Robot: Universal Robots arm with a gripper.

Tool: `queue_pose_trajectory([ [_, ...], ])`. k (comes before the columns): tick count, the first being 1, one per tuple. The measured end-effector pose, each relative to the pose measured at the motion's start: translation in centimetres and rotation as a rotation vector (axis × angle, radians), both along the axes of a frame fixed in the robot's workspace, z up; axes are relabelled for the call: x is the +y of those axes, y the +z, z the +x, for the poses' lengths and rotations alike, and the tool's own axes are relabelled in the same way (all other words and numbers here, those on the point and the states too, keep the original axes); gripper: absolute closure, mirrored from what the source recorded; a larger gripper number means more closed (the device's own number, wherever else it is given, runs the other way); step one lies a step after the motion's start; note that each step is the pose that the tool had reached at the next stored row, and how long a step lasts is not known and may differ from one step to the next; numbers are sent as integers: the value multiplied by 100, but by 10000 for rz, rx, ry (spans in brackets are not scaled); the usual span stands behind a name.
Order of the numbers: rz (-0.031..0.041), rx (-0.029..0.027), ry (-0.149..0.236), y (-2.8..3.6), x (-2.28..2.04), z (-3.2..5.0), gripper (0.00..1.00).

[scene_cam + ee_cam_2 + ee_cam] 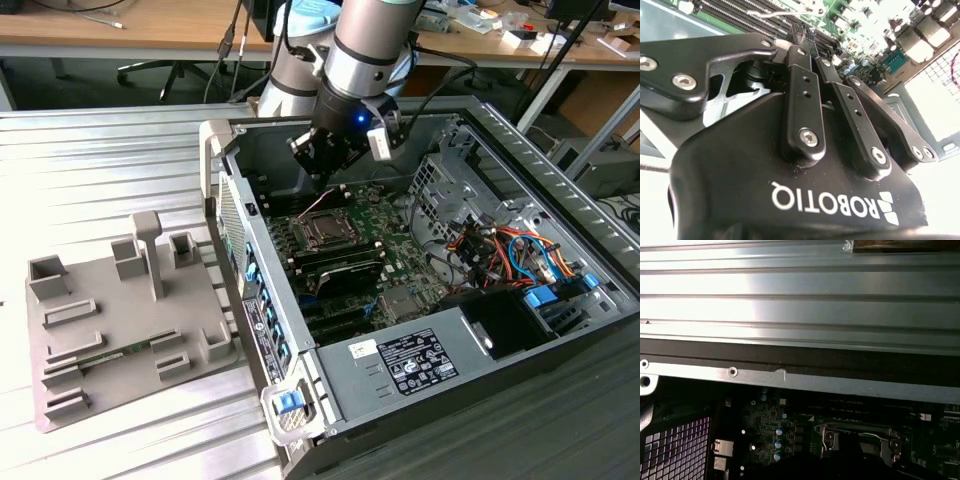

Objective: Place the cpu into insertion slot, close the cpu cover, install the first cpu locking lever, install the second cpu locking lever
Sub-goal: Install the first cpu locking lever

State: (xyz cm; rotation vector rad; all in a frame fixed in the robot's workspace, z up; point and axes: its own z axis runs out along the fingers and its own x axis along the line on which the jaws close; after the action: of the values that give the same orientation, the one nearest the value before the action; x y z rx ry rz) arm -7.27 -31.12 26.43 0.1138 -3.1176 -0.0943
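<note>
The socket (327,232) sits on the green board (380,262) inside the open computer case (520,330), which lies on its side on the ribbed metal table (100,170). In the exterior view a silvery frame, the cover (327,222), lies down over the socket with a dark square in its cut-out; whether the chip is seated there cannot be told. In the first wrist view the cover (860,436) shows as a metal frame with a thin wire lever (855,429) running along one edge.

The gripper (322,170) hangs just above the socket, a little toward the case's back wall, apart from the board. In the second wrist view its black fingers (802,105) stand close together, nearly side by side, tips (807,37) pointing at the board; nothing can be made out between them.

Long black memory slots (340,270) lie just beside the socket. On the exterior view's left, right beside the case, a grey plastic fixture (120,320) rests on the table.
</note>
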Motion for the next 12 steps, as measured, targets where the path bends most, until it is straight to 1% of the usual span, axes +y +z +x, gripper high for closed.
queue_pose_trajectory([
  [1, -1, 0, 0, -5, -16, 0, 89],
  [3, 2, -1, 3, -16, -30, -1, 89],
  [6, 0, 0, 113, -31, -32, -6, 89],
  [7, 0, 0, 226, -36, -32, -7, 89],
  [8, 0, 0, 447, -46, -32, -8, 89],
  [12, 1, 0, 476, -79, -21, -10, 89],
])
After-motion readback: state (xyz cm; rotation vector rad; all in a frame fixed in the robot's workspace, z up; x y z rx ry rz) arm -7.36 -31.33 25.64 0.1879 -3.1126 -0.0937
